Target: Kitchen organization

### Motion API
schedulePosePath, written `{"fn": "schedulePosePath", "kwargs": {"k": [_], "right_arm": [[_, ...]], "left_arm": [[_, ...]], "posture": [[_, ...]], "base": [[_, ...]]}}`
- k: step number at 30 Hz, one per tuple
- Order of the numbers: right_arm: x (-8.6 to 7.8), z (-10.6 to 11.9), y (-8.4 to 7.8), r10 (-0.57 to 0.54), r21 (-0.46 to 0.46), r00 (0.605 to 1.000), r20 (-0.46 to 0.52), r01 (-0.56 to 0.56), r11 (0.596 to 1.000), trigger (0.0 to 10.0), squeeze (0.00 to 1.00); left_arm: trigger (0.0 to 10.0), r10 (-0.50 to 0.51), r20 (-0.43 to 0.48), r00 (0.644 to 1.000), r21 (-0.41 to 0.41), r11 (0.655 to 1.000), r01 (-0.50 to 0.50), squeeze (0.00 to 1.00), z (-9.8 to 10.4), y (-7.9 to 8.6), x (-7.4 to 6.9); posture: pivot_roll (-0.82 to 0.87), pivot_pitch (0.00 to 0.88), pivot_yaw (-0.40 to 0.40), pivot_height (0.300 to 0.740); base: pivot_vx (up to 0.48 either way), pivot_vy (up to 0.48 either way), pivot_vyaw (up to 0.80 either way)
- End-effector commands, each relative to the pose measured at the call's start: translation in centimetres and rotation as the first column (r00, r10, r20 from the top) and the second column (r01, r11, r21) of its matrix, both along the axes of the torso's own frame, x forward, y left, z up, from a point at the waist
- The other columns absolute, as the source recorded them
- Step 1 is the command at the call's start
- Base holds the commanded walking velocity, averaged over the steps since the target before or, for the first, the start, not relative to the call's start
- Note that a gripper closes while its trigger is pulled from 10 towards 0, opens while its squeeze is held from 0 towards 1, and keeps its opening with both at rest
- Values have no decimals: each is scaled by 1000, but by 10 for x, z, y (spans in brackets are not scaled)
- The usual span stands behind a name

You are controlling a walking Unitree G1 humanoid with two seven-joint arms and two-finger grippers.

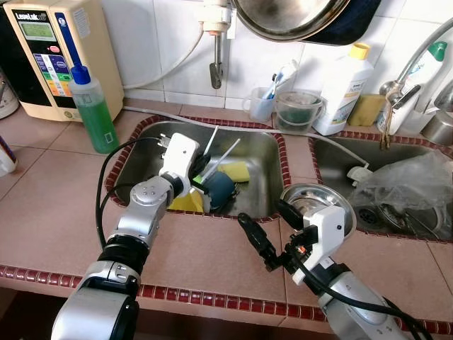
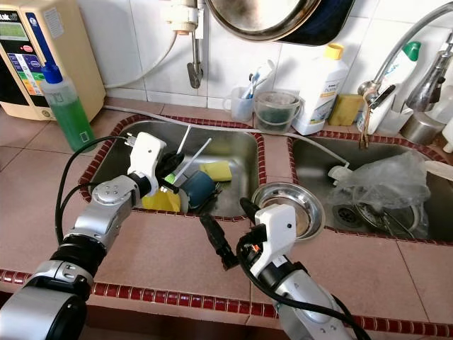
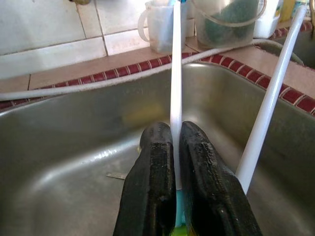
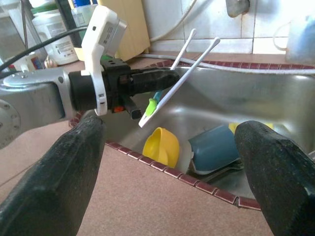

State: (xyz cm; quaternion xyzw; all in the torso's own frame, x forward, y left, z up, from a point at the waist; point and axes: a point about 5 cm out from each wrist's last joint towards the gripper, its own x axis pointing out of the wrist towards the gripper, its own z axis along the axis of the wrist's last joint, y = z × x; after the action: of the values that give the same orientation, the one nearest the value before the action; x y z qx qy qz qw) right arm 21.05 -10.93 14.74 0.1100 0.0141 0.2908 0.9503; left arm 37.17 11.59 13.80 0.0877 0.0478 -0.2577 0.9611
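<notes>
Jaws of left gripper are pinched tight on one thin white utensil handle, prob a toothbrush or small brush w/ green-blue bit near the grip; a 2nd white stick runs just beside it, and from these pics can't tell if it's clamped too. Left gripper hangs over the left sink basin, above a yellow cup and a dark blue cup lying on the sink floor, yellow sponge near them.

Key relation: handle's long axis runs straight out along the fingers, pointing up and away toward the back wall, where a clear cup w/ brushes in it stands on the tile ledge beside a clear plastic tub. So the held end is low, free end high, roughly aimed at that cup. Left arm is nearer to it by far.

Right gripper is spread wide, holding nothing, over the tiled counter in front of the sink, beside a steel bowl on the divider.

Guess: next is carrying the brush back to the cup, keeping it upright-ish so the tip clears the rim
</notes>
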Motion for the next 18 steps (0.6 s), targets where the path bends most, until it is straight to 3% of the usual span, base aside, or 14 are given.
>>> {"fn": "schedulePosePath", "kwargs": {"k": [1,2,3,18], "right_arm": [[-1,5,-5,-13,8,1000,7,13,1000,10000,0],[-2,6,-5,-14,9,1000,7,14,1000,10000,0],[-2,6,-5,-13,9,1000,6,13,1000,10000,0],[3,8,-9,-29,6,1000,6,29,1000,10000,0]], "left_arm": [[10000,-5,-15,1000,14,1000,5,565,-2,-1,0],[10000,-6,-16,1000,14,1000,6,565,-2,-1,0],[10000,-7,-17,1000,12,1000,7,1000,-3,0,0],[10000,-8,-17,1000,1,1000,8,1000,-1,2,0]], "posture": [[-81,35,8,740],[-81,35,8,740],[-81,35,7,740],[-75,33,9,740]], "base": [[0,0,0],[0,0,0],[0,0,0],[0,0,0]]}}
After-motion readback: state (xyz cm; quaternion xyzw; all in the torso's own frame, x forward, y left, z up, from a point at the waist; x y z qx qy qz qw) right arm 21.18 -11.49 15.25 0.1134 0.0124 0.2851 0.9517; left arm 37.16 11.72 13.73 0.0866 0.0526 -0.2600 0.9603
